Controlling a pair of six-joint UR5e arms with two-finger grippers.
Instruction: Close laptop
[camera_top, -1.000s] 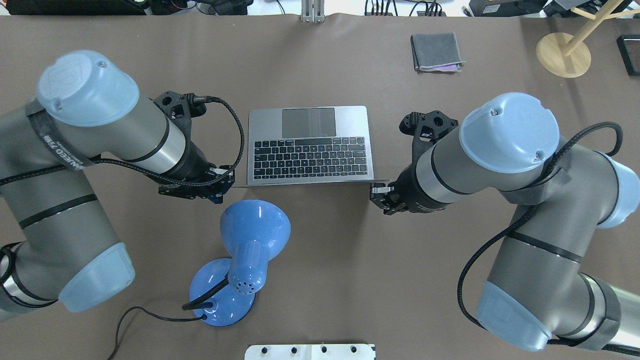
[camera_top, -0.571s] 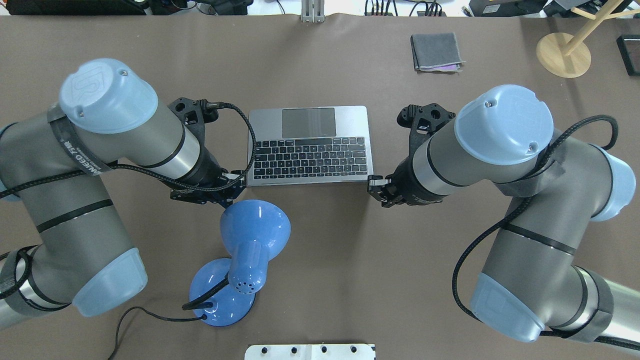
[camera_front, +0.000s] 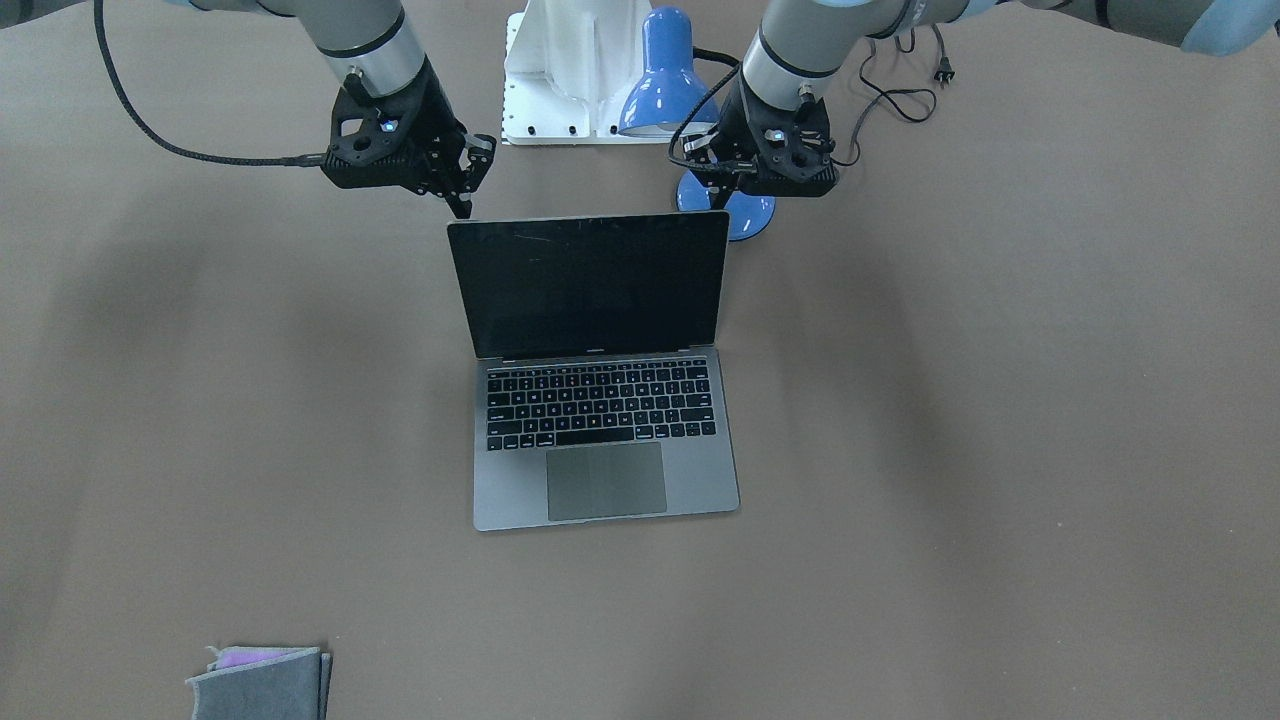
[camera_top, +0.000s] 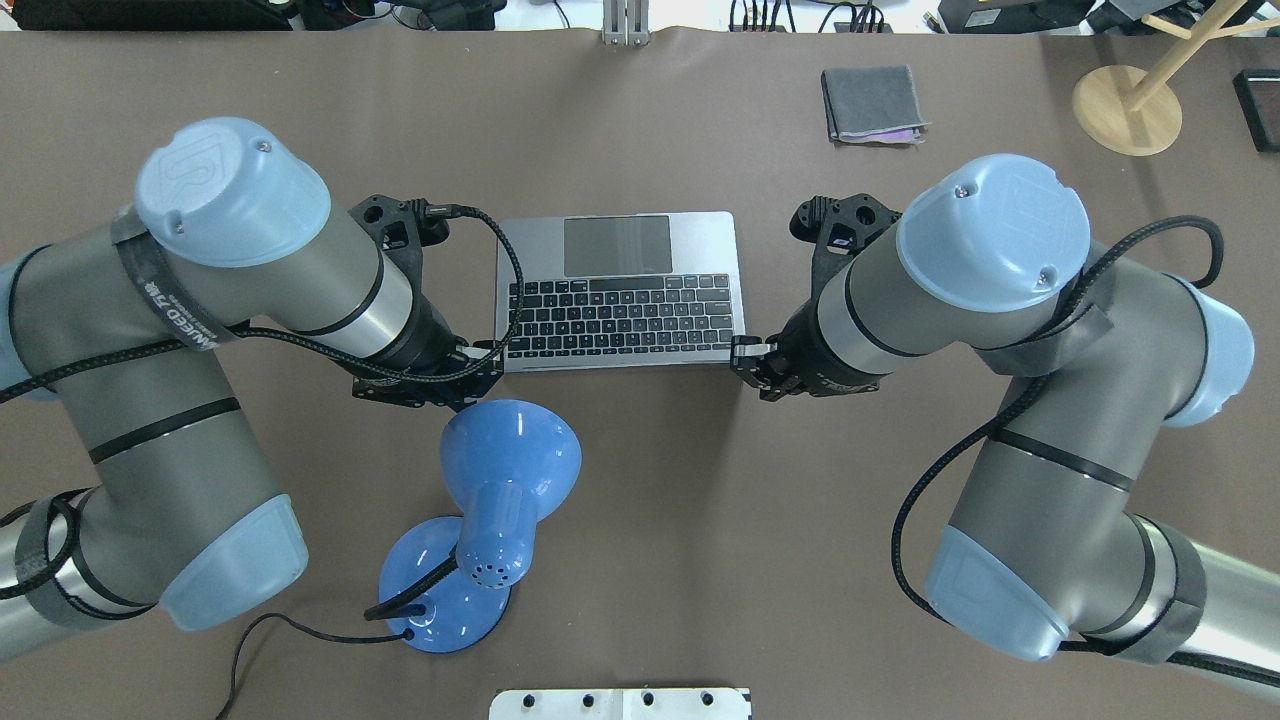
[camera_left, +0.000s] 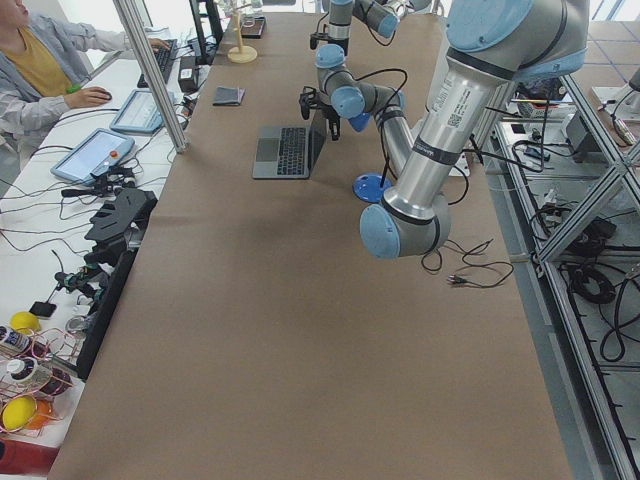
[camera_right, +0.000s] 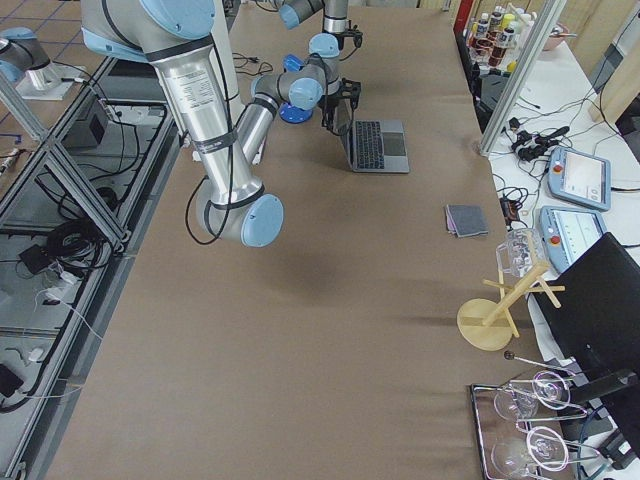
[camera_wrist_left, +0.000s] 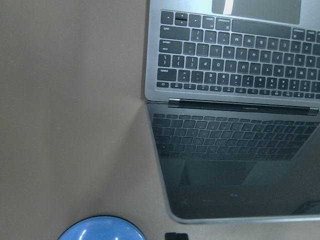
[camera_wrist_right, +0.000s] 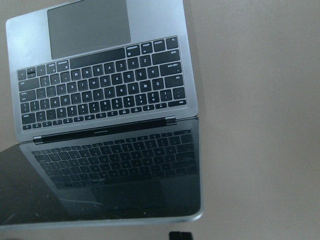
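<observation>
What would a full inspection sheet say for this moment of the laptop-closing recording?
Surface: brown table, matte.
Job's things: laptop open, screen dark, lid near upright.
Clutter: blue desk lamp behind the lid; folded grey cloth; wooden stand.
Grippers: left gripper and right gripper each at a top lid corner; both shut, contact unclear.
Cables: black cord lying loose, unplugged; braided cable looping off the left wrist.
Surroundings: operator at a side desk.
</observation>
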